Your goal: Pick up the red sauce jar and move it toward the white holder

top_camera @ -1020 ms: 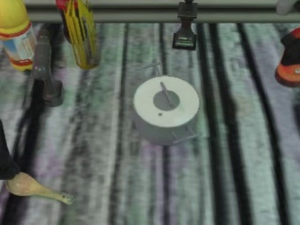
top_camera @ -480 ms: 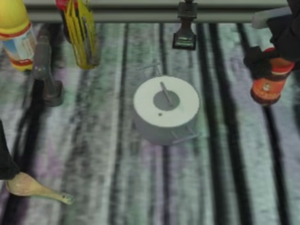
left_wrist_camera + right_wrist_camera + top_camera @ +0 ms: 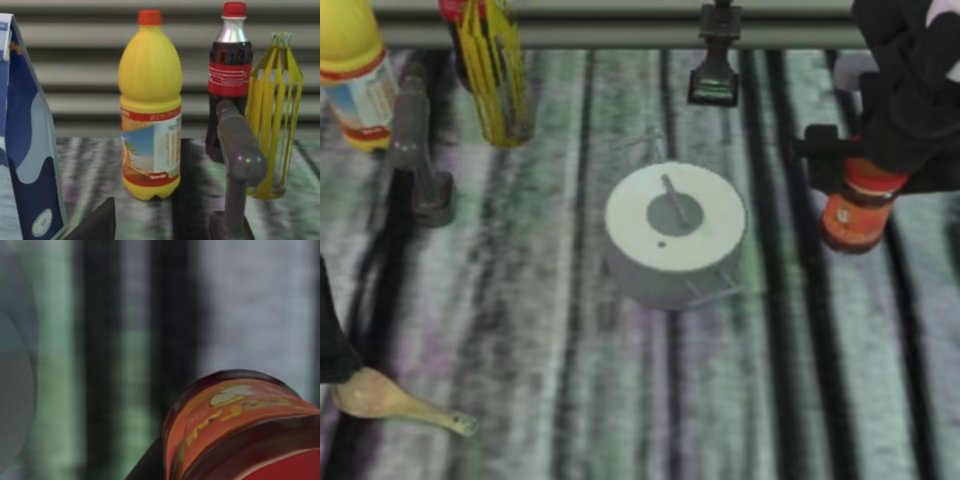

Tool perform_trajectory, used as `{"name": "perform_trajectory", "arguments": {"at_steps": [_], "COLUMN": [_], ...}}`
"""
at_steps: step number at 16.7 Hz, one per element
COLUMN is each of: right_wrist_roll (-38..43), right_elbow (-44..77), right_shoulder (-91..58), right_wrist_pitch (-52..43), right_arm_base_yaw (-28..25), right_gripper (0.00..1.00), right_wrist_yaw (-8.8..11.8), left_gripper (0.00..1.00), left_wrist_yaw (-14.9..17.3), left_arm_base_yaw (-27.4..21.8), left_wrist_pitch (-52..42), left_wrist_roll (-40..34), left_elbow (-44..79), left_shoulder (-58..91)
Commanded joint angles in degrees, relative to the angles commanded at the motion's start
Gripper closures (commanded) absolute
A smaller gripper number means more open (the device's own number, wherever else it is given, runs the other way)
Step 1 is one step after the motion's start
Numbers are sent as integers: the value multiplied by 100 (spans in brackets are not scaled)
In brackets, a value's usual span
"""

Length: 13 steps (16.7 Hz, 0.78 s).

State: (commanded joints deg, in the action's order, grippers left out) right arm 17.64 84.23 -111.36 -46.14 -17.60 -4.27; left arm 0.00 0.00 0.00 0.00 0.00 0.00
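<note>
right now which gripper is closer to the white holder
Right. The right gripper holds the red sauce jar just right of the white holder; the left arm sits at the table's far left edge.

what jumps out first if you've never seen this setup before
The right gripper at the top view's right, holding the red sauce jar tilted above the striped table. Next comes the white holder at the table's middle, apart from the jar. At the far left stand a yellow bottle and a yellow-striped clear bottle.
</note>
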Motion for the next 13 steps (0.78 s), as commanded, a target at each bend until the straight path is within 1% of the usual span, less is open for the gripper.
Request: {"name": "perform_trajectory", "arguments": {"at_steps": [6, 13], "right_wrist_roll": [25, 13], "right_elbow": [-9, -416], "right_shoulder": [-29, -450], "right_wrist_pitch": [18, 868], "right_arm_base_yaw": [15, 8], "right_gripper": [100, 100], "right_wrist_yaw": [8, -6], "left_gripper": [0, 0], "left_wrist_yaw": [0, 0], "left_arm_base_yaw": [0, 0], "left_wrist_pitch": [0, 0], "left_wrist_roll": [0, 0], "left_elbow": [0, 0], "left_shoulder": [0, 0]}}
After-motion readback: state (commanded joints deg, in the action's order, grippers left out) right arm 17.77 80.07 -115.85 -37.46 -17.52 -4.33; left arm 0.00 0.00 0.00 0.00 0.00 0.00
